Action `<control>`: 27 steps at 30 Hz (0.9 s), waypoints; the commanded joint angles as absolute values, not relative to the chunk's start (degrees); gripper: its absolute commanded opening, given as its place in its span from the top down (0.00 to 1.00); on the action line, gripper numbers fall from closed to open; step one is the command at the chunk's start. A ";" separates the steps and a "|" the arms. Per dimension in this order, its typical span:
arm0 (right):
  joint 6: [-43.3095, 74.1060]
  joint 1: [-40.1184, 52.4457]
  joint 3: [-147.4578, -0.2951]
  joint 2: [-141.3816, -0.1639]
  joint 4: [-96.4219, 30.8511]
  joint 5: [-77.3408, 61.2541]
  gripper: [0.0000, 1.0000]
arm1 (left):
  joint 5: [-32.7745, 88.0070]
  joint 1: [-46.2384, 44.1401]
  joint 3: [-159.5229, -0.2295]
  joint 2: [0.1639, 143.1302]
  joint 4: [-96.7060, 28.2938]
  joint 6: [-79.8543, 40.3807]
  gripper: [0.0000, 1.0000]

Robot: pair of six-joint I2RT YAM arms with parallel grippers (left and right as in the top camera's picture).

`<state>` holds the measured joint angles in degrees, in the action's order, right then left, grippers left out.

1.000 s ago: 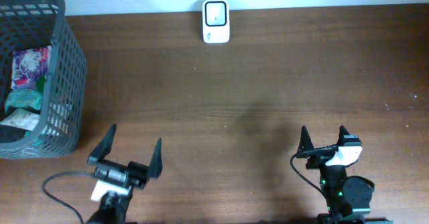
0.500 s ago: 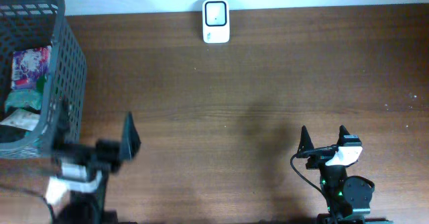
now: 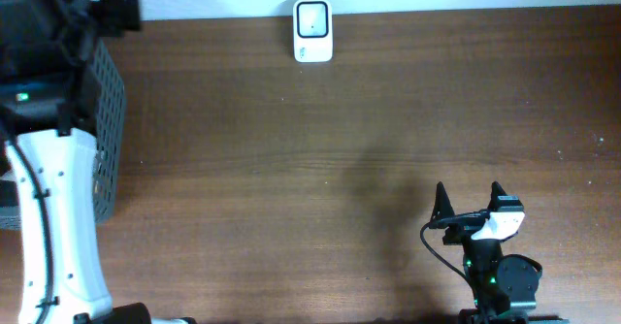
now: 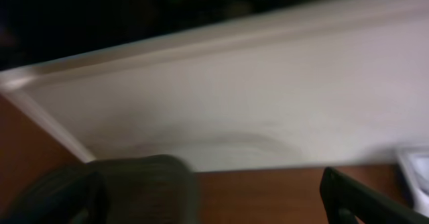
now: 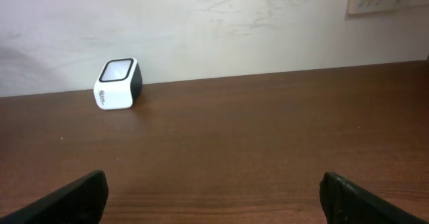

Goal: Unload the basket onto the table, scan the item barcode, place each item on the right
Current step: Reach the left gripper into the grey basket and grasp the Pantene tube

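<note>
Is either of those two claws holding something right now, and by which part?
Nothing is held. The right gripper is open and empty above the table; the left gripper is open too, nothing between its jaws.

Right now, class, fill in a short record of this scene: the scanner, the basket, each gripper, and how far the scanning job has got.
scanner: white, at the table's far edge by the wall, nothing in front of it
basket: dark mesh, far left, contents hidden under the left arm
left gripper: open, empty; its view is blurred
right gripper: open, empty, at the near edge, facing the scanner
table: brown wood
task stage: no item picked up yet
</note>
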<state>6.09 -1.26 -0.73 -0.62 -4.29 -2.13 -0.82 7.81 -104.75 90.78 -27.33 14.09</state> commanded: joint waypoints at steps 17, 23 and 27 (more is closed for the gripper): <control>6.26 -0.80 -0.32 -0.25 -4.51 -1.65 0.01 | -2.81 35.05 -106.04 105.23 -48.58 -7.07 0.01; 6.26 -0.80 -0.32 -0.25 -4.51 -1.67 0.01 | -3.25 35.05 -106.02 114.45 -54.06 -7.70 0.01; 6.26 -0.80 -0.32 -0.25 -4.51 -1.67 0.02 | -8.84 35.05 -106.02 117.32 -58.48 -16.47 0.00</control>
